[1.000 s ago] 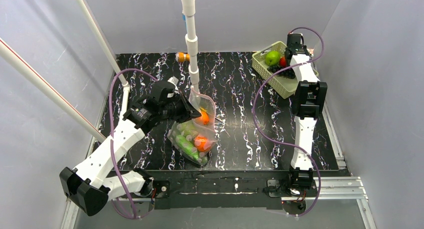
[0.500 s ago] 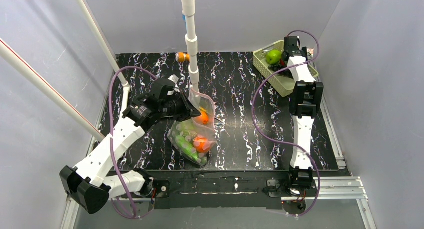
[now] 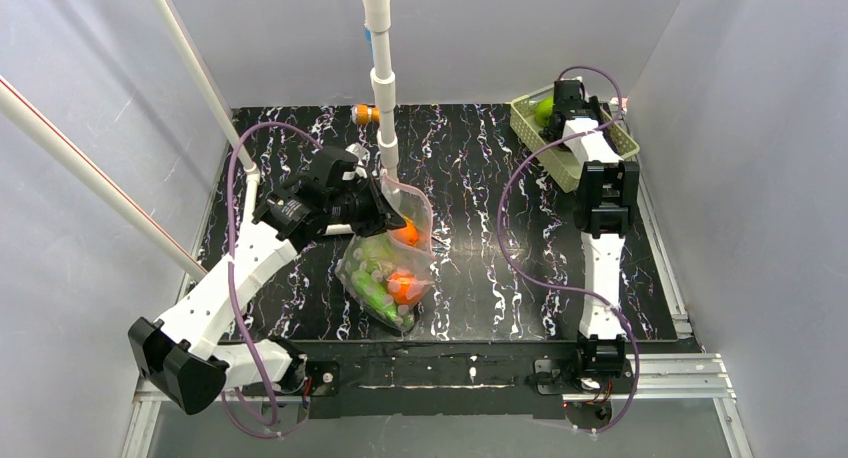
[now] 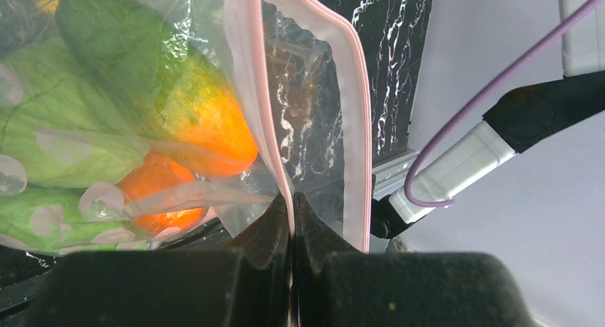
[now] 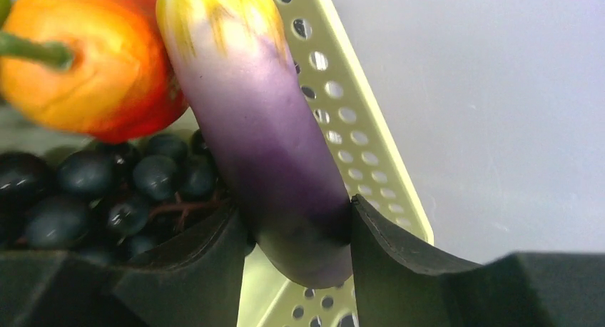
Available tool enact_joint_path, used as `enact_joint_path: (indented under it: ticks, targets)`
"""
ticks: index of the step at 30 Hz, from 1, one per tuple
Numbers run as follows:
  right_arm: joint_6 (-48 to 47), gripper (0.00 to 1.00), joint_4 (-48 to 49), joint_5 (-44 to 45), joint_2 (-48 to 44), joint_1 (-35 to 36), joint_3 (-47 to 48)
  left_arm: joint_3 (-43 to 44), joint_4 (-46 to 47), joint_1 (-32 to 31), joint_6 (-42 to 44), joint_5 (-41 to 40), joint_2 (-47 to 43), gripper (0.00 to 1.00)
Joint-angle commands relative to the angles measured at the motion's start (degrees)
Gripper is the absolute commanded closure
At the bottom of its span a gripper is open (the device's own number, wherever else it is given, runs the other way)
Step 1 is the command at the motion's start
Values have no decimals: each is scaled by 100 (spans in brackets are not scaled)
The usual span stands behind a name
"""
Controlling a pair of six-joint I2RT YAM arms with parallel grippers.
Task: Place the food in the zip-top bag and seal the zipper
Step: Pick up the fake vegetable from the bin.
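The black, white-veined table (image 3: 470, 168) is seen to carry the zip-top bag (image 3: 385, 268) near its middle, close to the front edge. The bag is already filled with green pieces, a round orange fruit and a long green-and-orange fruit (image 4: 160, 188). Its mouth is held up and stands parted. At the far right corner a pale green mesh basket (image 3: 527, 130) is set. The left gripper (image 4: 292, 207) is pressed together on the bag, with one side of the pink zipper (image 4: 265, 120) pinched between its fingers, while the other side of the strip is left hanging free just beside it. The right gripper (image 5: 296, 230) is lowered into the basket and is clamped around the purple eggplant (image 5: 257, 127), which is gripped at its darker end. An orange-red fruit (image 5: 85, 63) is seen touching the eggplant, and a bunch of dark grapes (image 5: 107, 177) is lying beneath it
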Motion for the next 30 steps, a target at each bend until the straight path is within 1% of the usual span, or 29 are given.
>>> enact_joint_path:
  ticks: [1, 3, 6, 8, 12, 15, 17, 20, 22, 25, 29, 30]
  targets:
    - [-74, 89, 655, 305, -1167, 368, -409, -260, 0, -12, 7, -11, -465, 100]
    - [147, 91, 514, 303, -1410, 378, -505, -418, 47, -8, -48, -81, -666, 100]
    - [658, 97, 2, 245, -1757, 394, -549, -486, 45, -4, -46, -203, -838, 100]
    - [1130, 99, -445, 78, -2061, 400, -595, -503, 76, -4, -24, -284, -879, 100]
    - [2164, 99, -1304, -859, -2783, 428, -836, -573, 318, -4, -82, -286, -927, 100]
    - [2900, 99, -1604, -2042, -3510, 429, -1428, -652, 550, -4, -165, -245, -1035, 100]
    - [3259, 99, -1497, -3105, -4143, 437, -2157, -702, 676, -1, -215, -309, -1161, 100]
    - [3550, 99, -983, -4103, -4922, 458, -3160, -751, 794, -4, -248, -355, -1316, 100]
    - [3713, 99, -875, -4690, -5262, 457, -3477, -765, 802, -4, -257, -351, -1386, 100]
    - [4154, 99, -547, -6165, -5864, 464, -4056, -869, 860, -4, -306, -356, -1534, 100]
    - [4979, 99, 424, -7739, -6728, 585, -5032, -1032, 917, -3, -379, -386, -1755, 100]
    - [5218, 99, 669, -8001, -6902, 651, -5232, -1050, 916, -1, -385, -410, -1800, 100]
